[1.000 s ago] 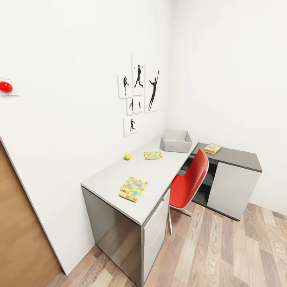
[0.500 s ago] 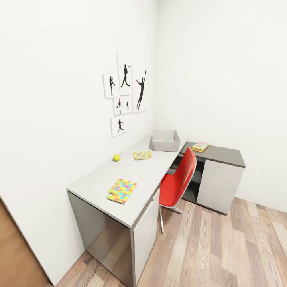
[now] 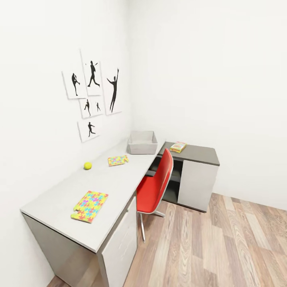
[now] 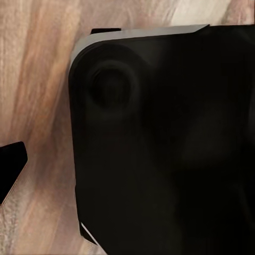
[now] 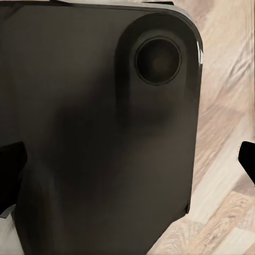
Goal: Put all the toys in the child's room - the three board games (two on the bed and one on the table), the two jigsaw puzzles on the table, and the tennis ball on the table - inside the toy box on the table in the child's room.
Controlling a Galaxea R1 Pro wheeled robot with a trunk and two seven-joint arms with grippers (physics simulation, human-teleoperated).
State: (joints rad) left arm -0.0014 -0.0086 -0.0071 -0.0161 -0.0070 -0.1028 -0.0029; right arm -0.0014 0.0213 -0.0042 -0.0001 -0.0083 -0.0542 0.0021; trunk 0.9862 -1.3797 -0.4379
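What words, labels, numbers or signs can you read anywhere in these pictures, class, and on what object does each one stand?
None can be read.
The small yellow, red and green printed board game box on the dark grey desk section: its cover print is too small and blurred to read.
The black silhouette pictures on the white wall: figures, no lettering.
The multicoloured jigsaw puzzle slabs: coloured pieces, no text.

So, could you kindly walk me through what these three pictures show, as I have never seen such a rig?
It is a simulated wheeled robot with two arms. The wide picture comes from its head camera: a table carrying a grey toy box, a tennis ball, two jigsaw puzzles and a board game, with a red chair beside it. The two dark pictures come from cameras near each gripper, looking down past a black robot part at the wood floor. Nothing appears held.
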